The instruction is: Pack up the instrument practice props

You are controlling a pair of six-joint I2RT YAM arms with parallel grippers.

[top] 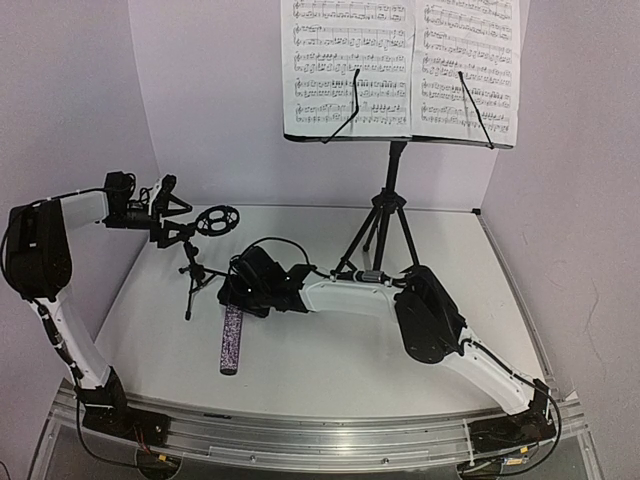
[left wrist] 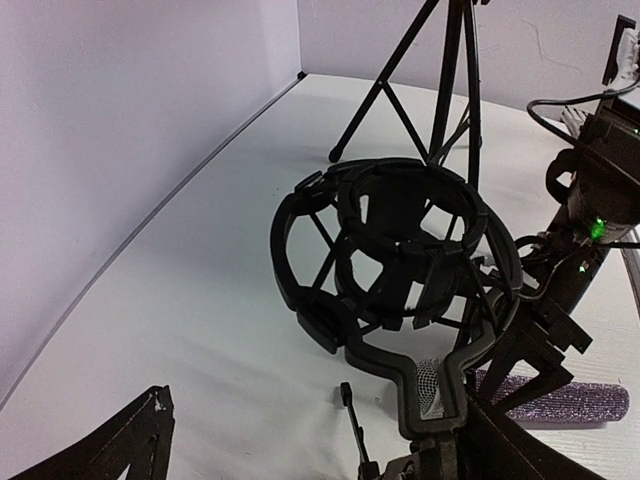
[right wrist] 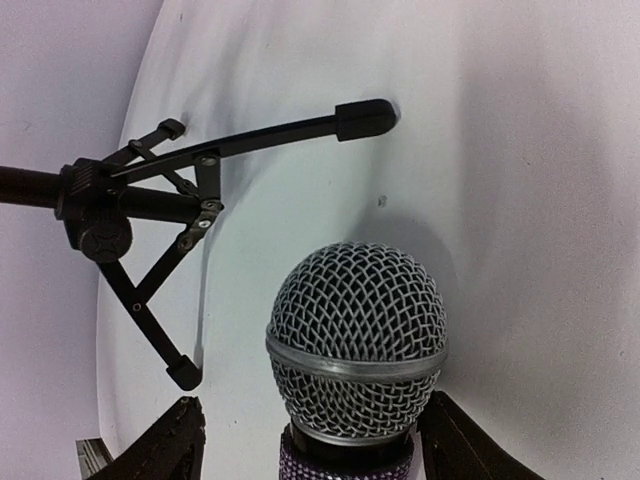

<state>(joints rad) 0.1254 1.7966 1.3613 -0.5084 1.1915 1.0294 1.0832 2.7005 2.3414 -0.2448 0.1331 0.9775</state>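
Jaws apart, the right gripper hides the microphone head from above beside the small stand; the left gripper gapes at its ring.

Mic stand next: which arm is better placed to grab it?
Left. The left gripper, open, is right at the cradle of the mic stand; the right gripper is down over the microphone lying on the table.

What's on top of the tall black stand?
On the tall black stand sit white sheet-music pages, with two thin black wire arms across them. The pages cover its back plate, so that cannot be seen.
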